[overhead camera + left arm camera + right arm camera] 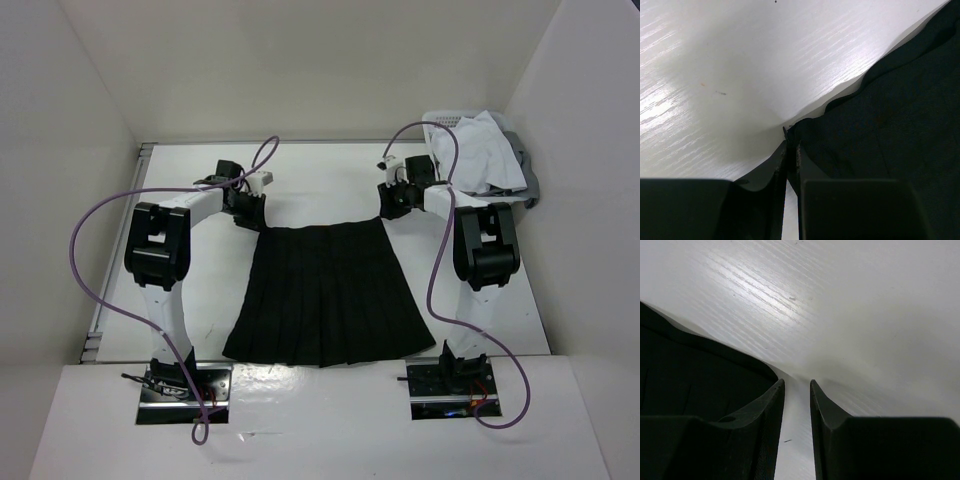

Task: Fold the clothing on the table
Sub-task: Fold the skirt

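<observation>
We've got the skirt [322, 300] flat on the table [330, 170], waist far; left gripper [791, 145] near-closed, apparently pinching its waist corner for the fold; right gripper [796, 382] narrow over bare table beside the other corner, holding nothing.

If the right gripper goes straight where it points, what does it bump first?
Probably the white table: it fills the gap ahead of the right gripper. The black skirt's edge lies right beside one fingertip, so that might brush cloth too; depth is unclear.

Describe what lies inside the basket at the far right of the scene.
A crumpled white garment fills the basket, spilling over its rim. Anything beneath it is covered.
</observation>
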Robot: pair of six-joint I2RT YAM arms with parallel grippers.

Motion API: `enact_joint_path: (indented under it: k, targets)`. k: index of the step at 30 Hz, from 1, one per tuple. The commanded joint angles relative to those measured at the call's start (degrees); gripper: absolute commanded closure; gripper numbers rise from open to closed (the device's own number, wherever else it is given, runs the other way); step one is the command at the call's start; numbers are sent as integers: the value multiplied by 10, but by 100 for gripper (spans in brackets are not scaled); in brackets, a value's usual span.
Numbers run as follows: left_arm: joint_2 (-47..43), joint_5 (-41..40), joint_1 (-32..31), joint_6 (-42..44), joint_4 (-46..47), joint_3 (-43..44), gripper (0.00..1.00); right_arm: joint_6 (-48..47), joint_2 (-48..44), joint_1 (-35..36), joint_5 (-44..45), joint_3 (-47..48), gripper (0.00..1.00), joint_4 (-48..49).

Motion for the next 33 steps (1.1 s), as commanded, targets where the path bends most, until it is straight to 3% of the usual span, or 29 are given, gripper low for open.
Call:
enact_joint_path:
  k: [1,17,33]
  targets:
    - [17,-2,-8,19,-13,10,86,-11,0,1,-17,5,68,8]
    - [17,-2,-8,24,-19,10,86,-16,-12,-20,-86,5,61,-14]
    - [17,-2,-13,24,-24,10,86,-21,-17,-60,-162,-1,60,-30]
